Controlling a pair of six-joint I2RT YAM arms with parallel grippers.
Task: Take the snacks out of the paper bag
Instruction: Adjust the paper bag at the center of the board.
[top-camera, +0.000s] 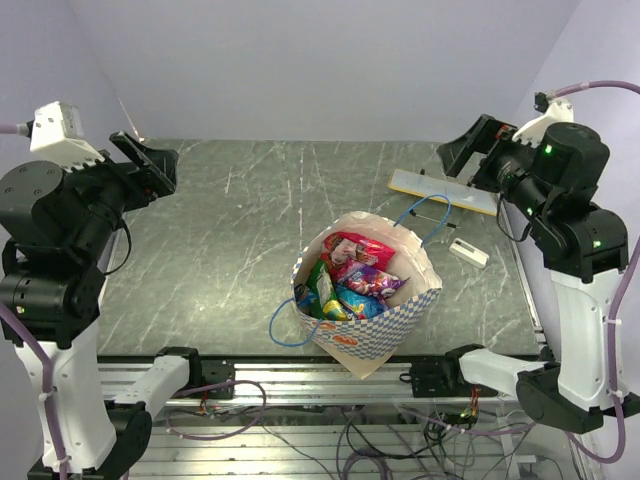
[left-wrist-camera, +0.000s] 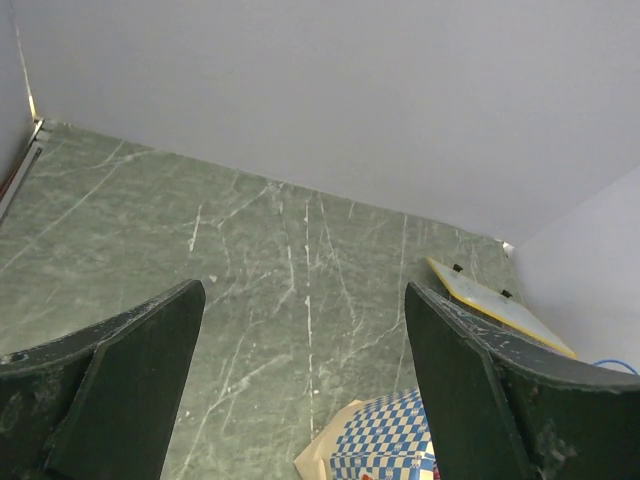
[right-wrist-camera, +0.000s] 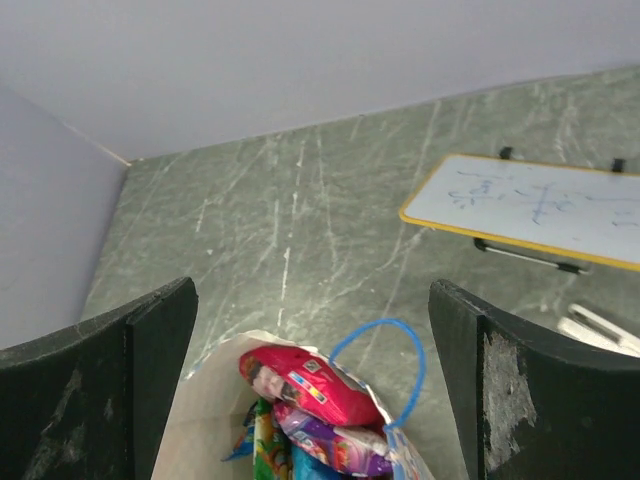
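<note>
Jaws wide, both sides — lower snacks (top-camera: 358, 276) buried inside paper bag (top-camera: 388, 335).

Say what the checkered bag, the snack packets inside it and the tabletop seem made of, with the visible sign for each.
Checkered bag: likely paper, matte; stiff folded walls stand open. Snack packets: probably plastic film, glossy; bright printed surfaces catch light. Tabletop: dark green marble or a printed imitation; pale veins cross it.

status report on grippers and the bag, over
Left gripper and right gripper both open, empty, raised. Snacks inside paper bag, none out yet. Bag mouth open, nothing blocking.
</note>
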